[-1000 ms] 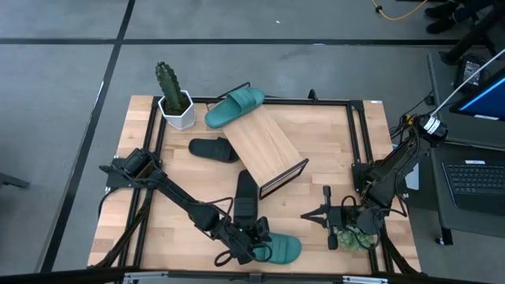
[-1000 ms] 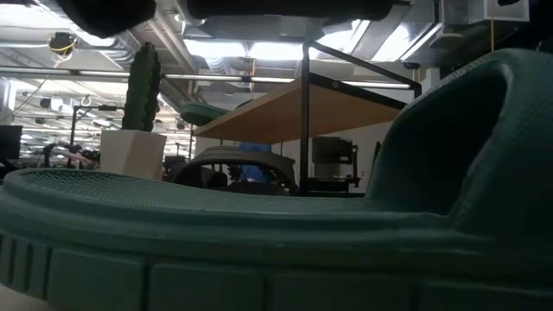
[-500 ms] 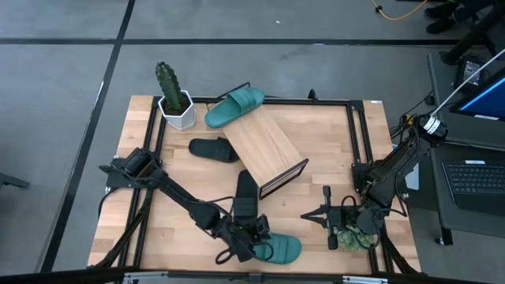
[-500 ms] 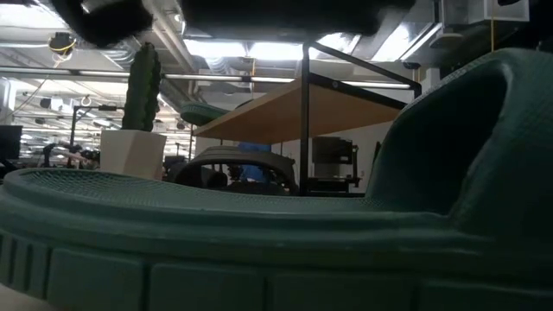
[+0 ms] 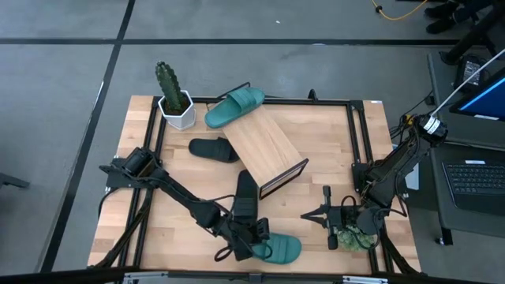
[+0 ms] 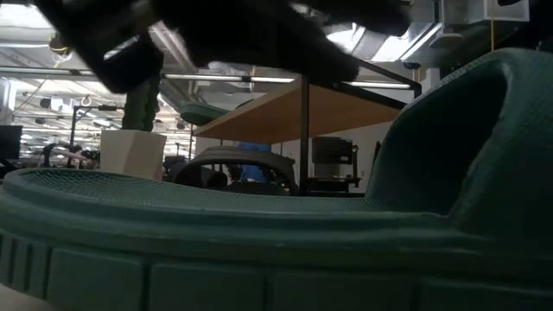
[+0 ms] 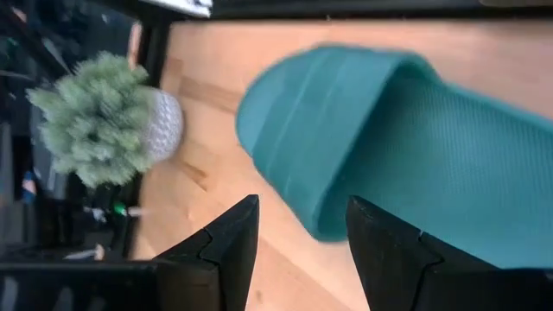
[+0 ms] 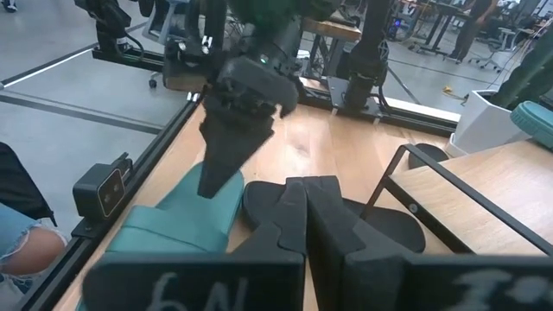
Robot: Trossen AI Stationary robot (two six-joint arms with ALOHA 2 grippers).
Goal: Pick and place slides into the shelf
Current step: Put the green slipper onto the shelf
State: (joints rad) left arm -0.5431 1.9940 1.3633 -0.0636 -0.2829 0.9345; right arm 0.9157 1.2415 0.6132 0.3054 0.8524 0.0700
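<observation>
Table [image 5: 316, 142]: wood, black frame
Shelf [image 5: 264, 150]: centre, slanted
Left gripper [image 5: 246, 243]: open over near teal slide [image 5: 280, 250]
Right gripper [image 5: 314, 215]: closed, empty

My wooden table [image 5: 316, 142] carries the slanted shelf [image 5: 263, 148] at its middle. Around the shelf lie a teal slide [image 5: 234, 106], two black slides [image 5: 214, 148] [image 5: 245, 197], a potted cactus [image 5: 174, 99] and a small bushy plant [image 5: 353, 235]; another teal slide lies on top of the shelf.
</observation>
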